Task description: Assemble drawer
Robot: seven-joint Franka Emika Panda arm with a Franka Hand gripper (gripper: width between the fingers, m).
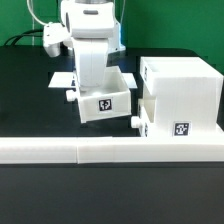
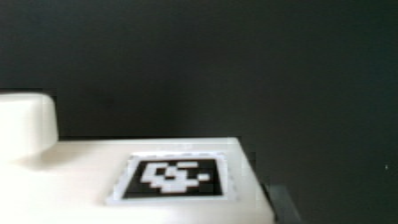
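Overall, a black worktop (image 1: 30,95) carries a long low white wall (image 1: 100,150) along its near edge, with the marker board (image 1: 62,79) lying flat behind. At three o'clock stands the casing (image 1: 180,95); the tray (image 1: 103,100) sits centre, under the down-pointing hand (image 1: 92,62), whose finger spacing I cannot tell

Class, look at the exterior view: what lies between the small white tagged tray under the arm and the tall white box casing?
Nothing: only a narrow strip of bare black table separates the tray from the casing, shown in the exterior view.
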